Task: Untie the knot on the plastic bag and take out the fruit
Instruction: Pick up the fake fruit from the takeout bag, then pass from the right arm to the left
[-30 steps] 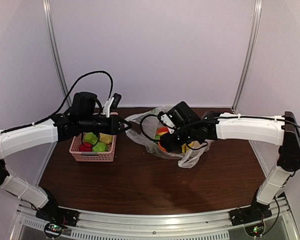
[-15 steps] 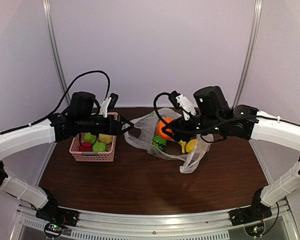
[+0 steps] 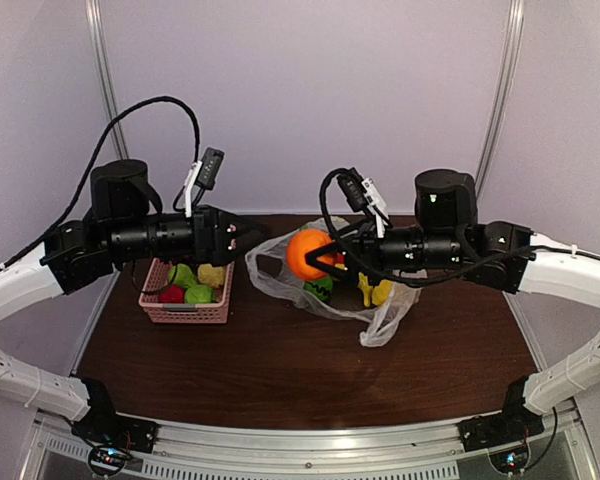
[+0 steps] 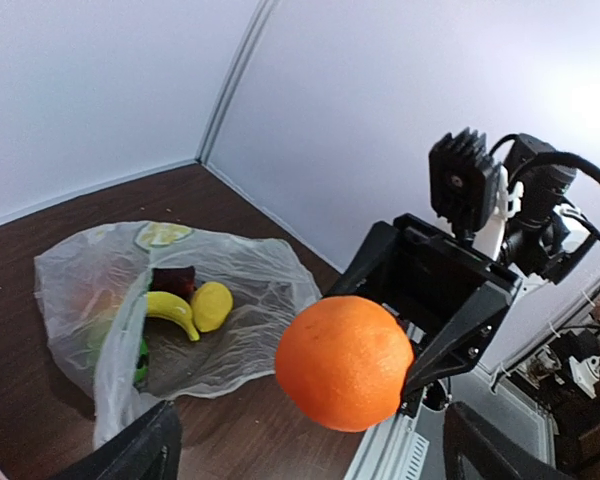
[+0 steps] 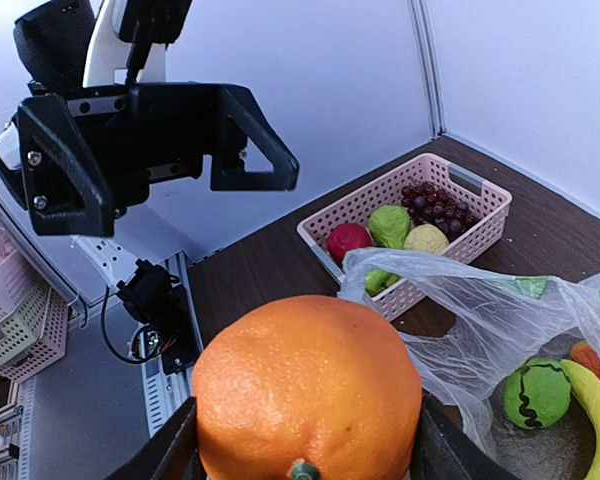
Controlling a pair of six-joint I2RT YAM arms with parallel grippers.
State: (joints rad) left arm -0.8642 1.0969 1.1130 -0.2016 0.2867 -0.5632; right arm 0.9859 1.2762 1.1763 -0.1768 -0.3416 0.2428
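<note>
My right gripper point(image 3: 315, 257) is shut on the orange point(image 3: 307, 254), holding it in the air above the left part of the plastic bag point(image 3: 380, 318). The orange point(image 5: 305, 390) fills the space between the fingers in the right wrist view. The clear bag point(image 4: 240, 290) lies open on the table, with a banana point(image 4: 175, 310), a yellow fruit point(image 4: 212, 305) and a dark red one point(image 4: 170, 280) inside. A green ball with dark patches point(image 5: 538, 392) lies there too. My left gripper point(image 3: 248, 235) hangs open and empty, left of the orange, facing it. No knot shows.
A pink slotted basket point(image 3: 185, 312) stands at the left of the table below my left arm, holding grapes point(image 5: 435, 205), green fruits and a red one. White walls close the back and both sides. Metal rails run along the table's near edge.
My right gripper has lifted the orange out of the bag, up and to the left. My left gripper has opened, let go of the bag's film and drawn back up.
</note>
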